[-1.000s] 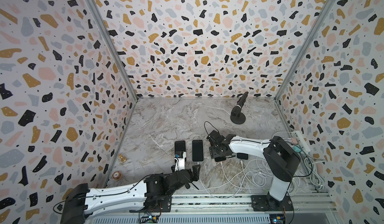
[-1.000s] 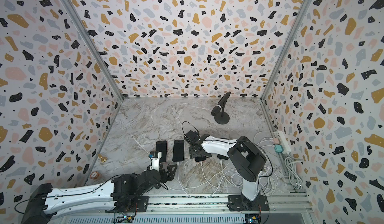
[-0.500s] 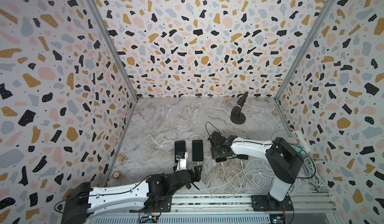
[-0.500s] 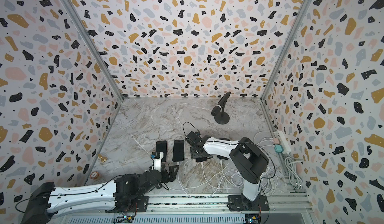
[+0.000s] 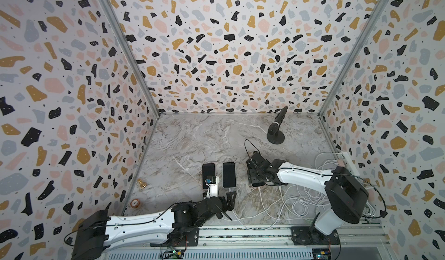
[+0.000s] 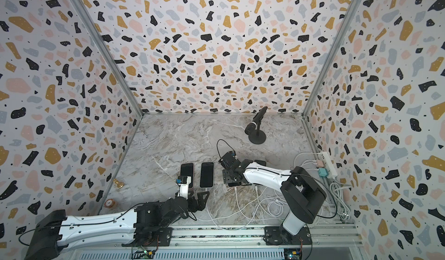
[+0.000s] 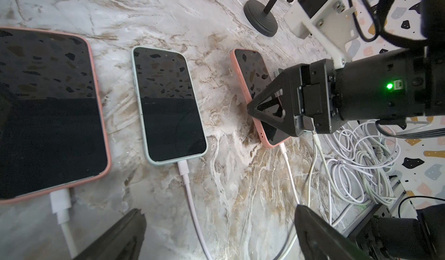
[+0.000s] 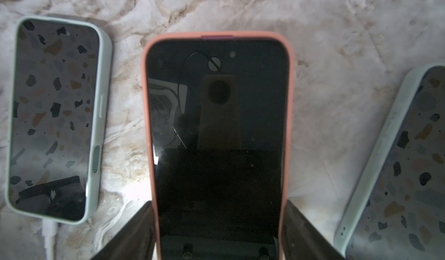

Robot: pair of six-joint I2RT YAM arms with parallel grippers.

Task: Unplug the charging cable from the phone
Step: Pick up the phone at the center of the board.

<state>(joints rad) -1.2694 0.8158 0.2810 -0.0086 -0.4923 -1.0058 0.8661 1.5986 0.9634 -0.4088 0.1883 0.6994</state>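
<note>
Right arm's elbow is sitting further right than before; right gripper [image 5: 254, 174], lower centre-right in a top view, is clamping the pink phone [image 8: 216, 114], left gripper [image 5: 220, 198] is hanging wide open, needing a straight pull on the plug [image 7: 282, 148]

We see open marble tabletop [image 5: 192, 136] behind the phones [image 5: 228, 174], save the microphone stand [image 5: 275, 138]. The right gripper [image 8: 218, 203] clasps the pink-cased phone [image 8: 216, 114]; tangled charging cables [image 5: 298, 205] crowd the front.
</note>
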